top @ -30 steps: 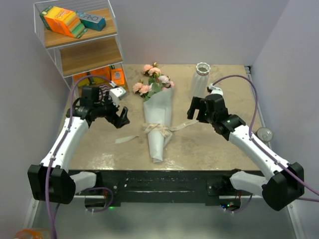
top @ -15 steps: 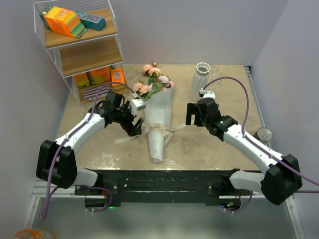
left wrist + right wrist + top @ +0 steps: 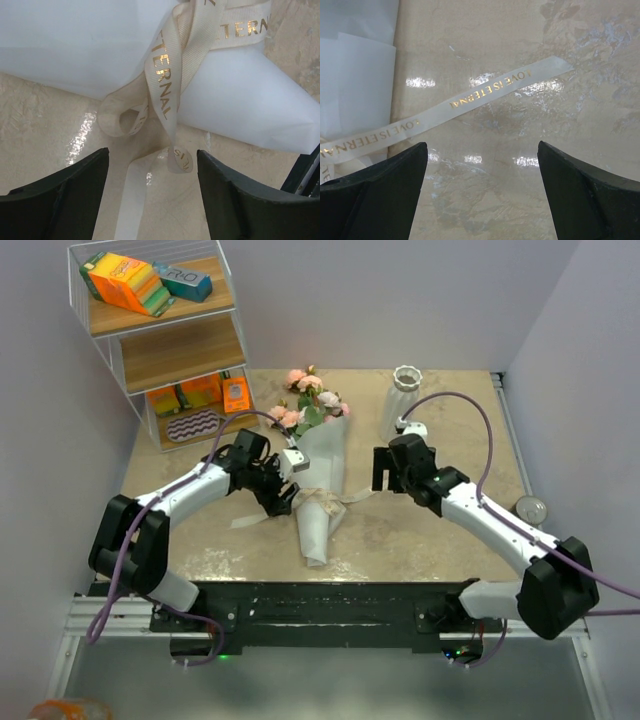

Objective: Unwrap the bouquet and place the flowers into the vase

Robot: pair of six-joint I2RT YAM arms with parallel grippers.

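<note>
Wooden boards fill a white wire shelf (image 3: pixel 165 335) at the far left corner of the beige marbled table (image 3: pixel 200 540). Right of it, the left gripper (image 3: pixel 150 152) hangs low with its jaws spread wide and holding nothing. A loop of the cream gold-lettered ribbon (image 3: pixel 162 85) lies just beyond its tips. That ribbon ties the bouquet (image 3: pixel 318 475), a long cone of pale translucent paper lying mid-table, its pink roses (image 3: pixel 305 400) pointing to the far edge. Beside it, the right gripper (image 3: pixel 482 146) is even wider and empty over a loose ribbon tail (image 3: pixel 485 92). A tall white ribbed vase (image 3: pixel 403 400) stands upright behind, apart from the bouquet.
</note>
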